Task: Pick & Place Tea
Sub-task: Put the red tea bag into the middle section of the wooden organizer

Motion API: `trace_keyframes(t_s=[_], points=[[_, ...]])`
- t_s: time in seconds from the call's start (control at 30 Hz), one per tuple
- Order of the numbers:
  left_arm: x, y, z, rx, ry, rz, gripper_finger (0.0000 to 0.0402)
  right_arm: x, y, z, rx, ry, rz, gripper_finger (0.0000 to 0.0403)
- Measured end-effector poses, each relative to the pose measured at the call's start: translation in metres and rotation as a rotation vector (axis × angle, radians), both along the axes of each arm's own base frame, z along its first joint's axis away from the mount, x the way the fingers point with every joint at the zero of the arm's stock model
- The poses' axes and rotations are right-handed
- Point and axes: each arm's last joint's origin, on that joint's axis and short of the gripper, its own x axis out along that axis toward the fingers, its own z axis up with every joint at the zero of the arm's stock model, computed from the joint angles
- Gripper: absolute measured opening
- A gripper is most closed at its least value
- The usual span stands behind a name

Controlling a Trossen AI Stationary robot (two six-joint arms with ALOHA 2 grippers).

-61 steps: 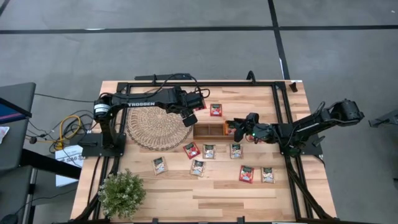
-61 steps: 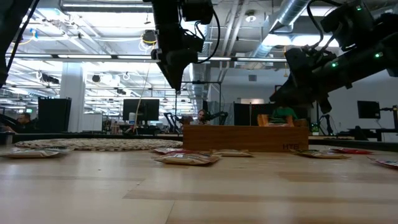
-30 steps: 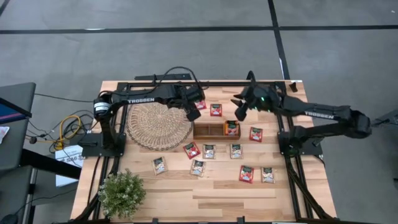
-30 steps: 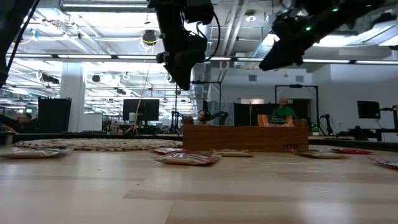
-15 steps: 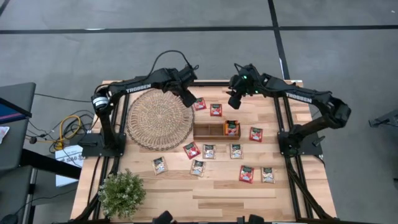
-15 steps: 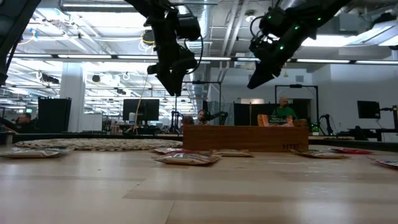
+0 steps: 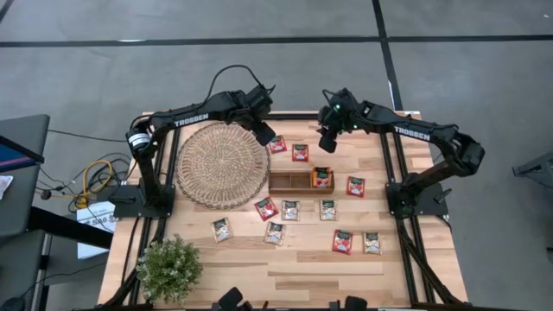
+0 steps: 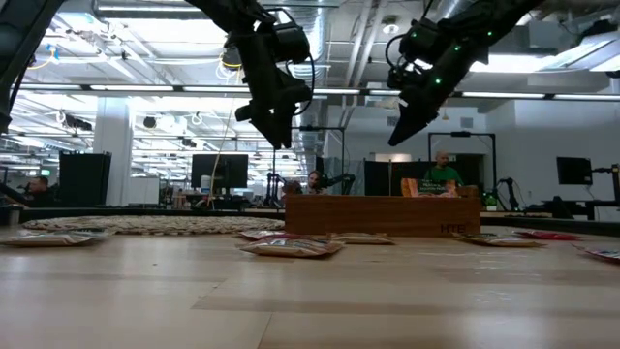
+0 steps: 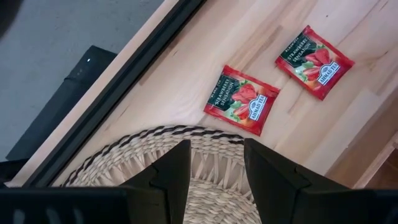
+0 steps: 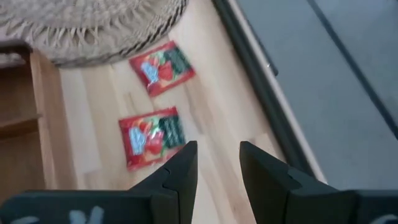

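Several tea sachets lie flat on the wooden table. Two red ones (image 7: 277, 144) (image 7: 300, 153) are near the far edge, and red and pale ones (image 7: 290, 210) form loose rows nearer the front. One red sachet (image 7: 321, 178) sits in the right end of the brown tray (image 7: 294, 180). My left gripper (image 7: 262, 134) hangs open above the woven mat's far right rim, just left of the two far sachets (image 9: 241, 99) (image 9: 314, 53). My right gripper (image 7: 327, 142) hangs open high above the table, just right of the same pair (image 10: 161, 67) (image 10: 151, 137). Neither holds anything.
The round woven mat (image 7: 222, 164) lies on the table's far left part. A potted plant (image 7: 169, 268) stands at the near left corner. A black frame rail (image 7: 285, 115) runs along the far edge, and a bare strip of wood lies along the front edge.
Both grippers have swung toward the table's far edge and turned about as they went. The left one now hangs over the mat's far rim; the right one has shifted slightly left and a little higher. Most of this came early. No sachet has moved.
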Motion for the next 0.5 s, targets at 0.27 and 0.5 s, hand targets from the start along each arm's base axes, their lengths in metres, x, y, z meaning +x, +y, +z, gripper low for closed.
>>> trace_keyframes(t_s=[0.27,0.5], points=[[-0.001,0.002,0.000,0.009,0.008,-0.011,0.0142,-0.027,0.020,-0.019,0.263,0.314,-0.052,0.0113],[-0.005,0.011,0.001,0.030,0.001,-0.012,0.0142,-0.062,0.048,-0.043,0.573,0.538,-0.069,0.0113]])
